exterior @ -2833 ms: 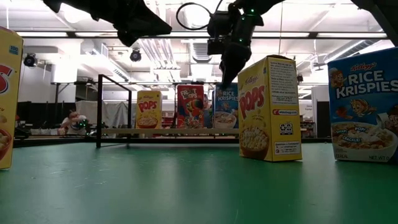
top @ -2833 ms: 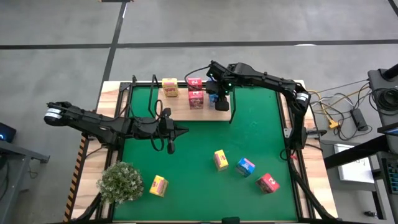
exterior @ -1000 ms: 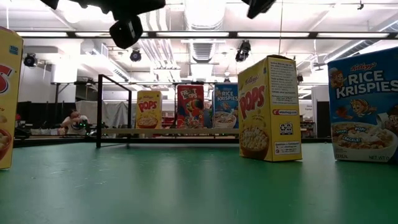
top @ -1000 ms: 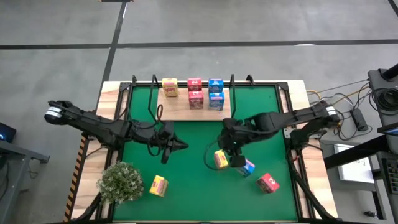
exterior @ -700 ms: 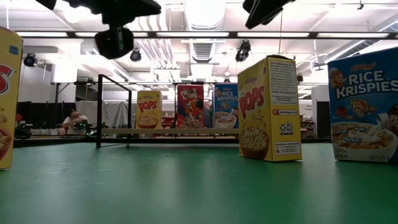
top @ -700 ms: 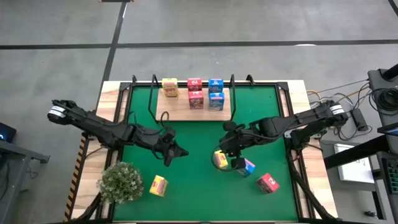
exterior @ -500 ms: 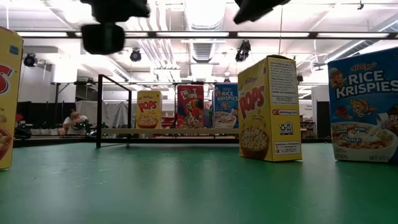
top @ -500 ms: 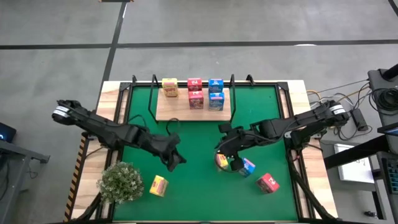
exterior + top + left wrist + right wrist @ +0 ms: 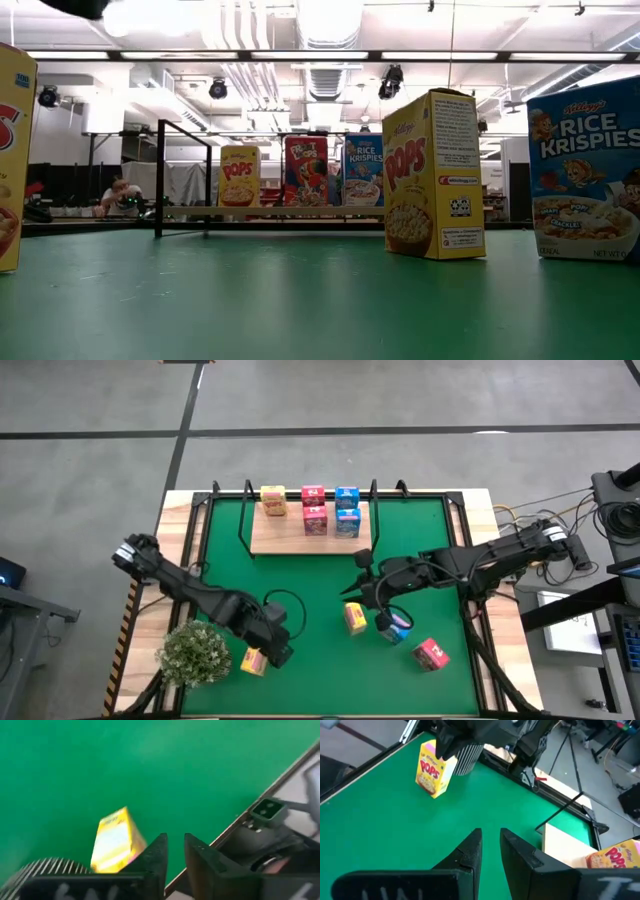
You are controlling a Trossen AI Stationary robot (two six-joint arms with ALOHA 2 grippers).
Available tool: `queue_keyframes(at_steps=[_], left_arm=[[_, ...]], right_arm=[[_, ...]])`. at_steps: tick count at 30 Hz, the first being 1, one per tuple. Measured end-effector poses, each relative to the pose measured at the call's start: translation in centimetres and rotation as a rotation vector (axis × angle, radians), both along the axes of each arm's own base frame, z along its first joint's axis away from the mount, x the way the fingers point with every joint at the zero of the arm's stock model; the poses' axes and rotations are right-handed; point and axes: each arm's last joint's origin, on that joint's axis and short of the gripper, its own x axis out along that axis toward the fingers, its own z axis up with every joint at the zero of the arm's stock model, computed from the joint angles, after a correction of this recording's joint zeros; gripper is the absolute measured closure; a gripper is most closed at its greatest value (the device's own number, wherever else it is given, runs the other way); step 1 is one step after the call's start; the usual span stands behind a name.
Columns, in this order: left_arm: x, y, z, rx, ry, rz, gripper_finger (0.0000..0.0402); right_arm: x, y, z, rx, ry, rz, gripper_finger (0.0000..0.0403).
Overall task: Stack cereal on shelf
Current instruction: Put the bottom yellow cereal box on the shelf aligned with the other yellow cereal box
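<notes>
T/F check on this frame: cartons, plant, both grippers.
1. Five small printed cartons sit on the light wooden shelf board. True.
2. The bushy pale green plant stands on the shelf board. False: it is on the green mat, beside a yellow carton.
3. The left gripper is next to that yellow carton. True.
4. The right gripper is over the shelf board. False: it is over the mat, near a second yellow carton.
</notes>
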Motion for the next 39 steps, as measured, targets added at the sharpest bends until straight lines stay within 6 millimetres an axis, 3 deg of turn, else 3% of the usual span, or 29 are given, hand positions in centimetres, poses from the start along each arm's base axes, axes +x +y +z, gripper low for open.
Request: queue_keyframes(at_steps=[10,15,39], left_arm=[[-1.6,-2.4,-0.8,0.038,0.151,0.086,0.0224],[-2.4,-3.2,-1.2,0.094,0.167,0.122,0.0185],[-1.9,-4.6,-4.0,0.216,0.232,0.102,0.0189]], right_arm=[[-0.2,0.0,-2.3,0.009,0.008,-0.004,0.0344],[-0.1,0.0,-2.5,0.012,-0.006,-0.004,0.0344],[-0.1,0.0,-2.6,0.054,-0.012,-0.022,0.0344]])
